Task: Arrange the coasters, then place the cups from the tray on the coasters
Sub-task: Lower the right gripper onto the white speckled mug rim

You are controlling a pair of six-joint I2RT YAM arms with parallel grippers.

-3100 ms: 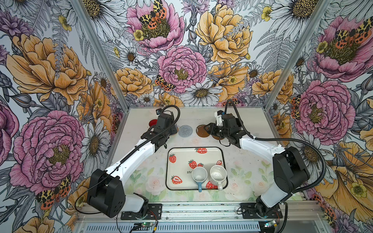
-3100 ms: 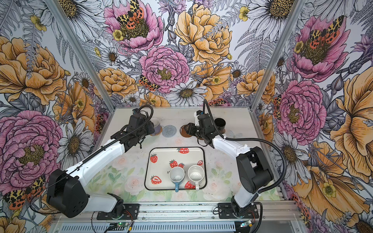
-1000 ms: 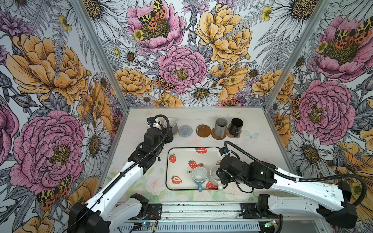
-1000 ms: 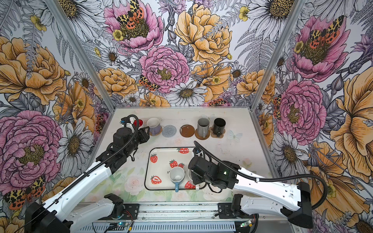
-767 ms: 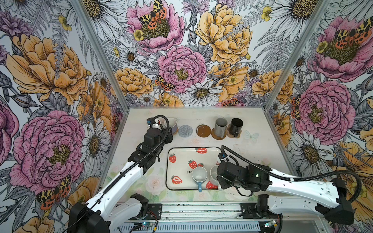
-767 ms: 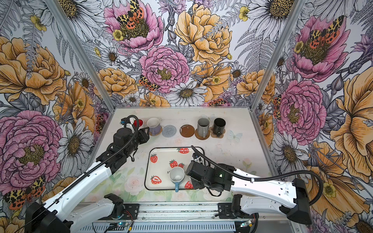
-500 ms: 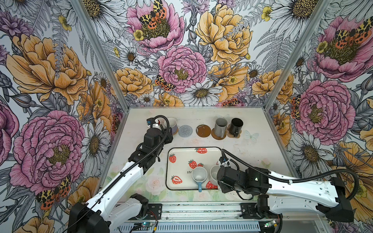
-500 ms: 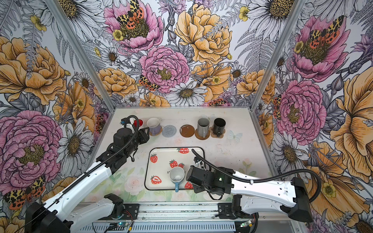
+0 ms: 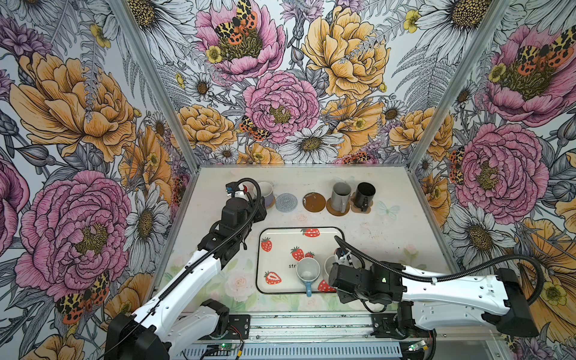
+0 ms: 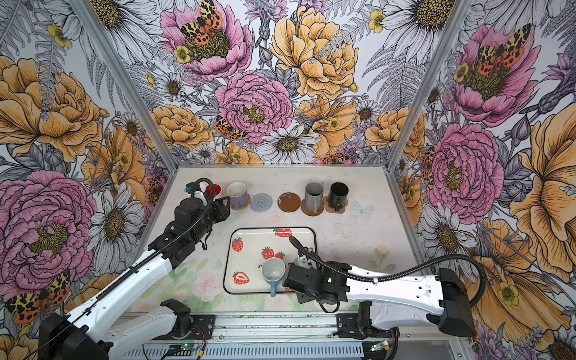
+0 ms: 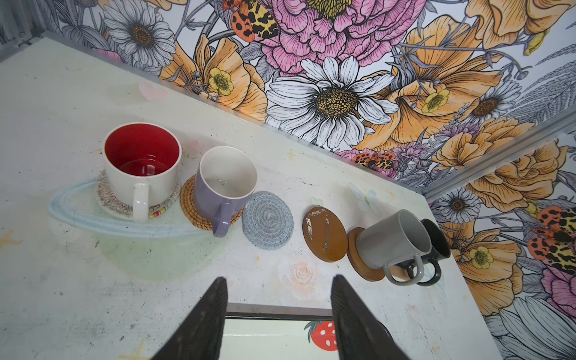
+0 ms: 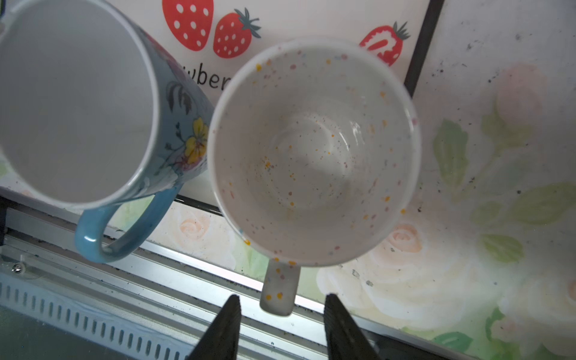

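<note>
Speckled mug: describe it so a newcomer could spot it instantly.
Find the strawberry-print tray near the front edge of the table. Two mugs stand on it side by side; the speckled mug is the right-hand one. Unlike the light blue mug beside it, it is white with tiny coloured flecks.

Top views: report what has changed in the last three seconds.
The right gripper left the grey mug in the far row and swung back to the tray's near edge; its jaws stand open around the speckled white mug's handle. The left gripper drew back from the lilac mug. Coasters and the light blue mug stayed put.
</note>
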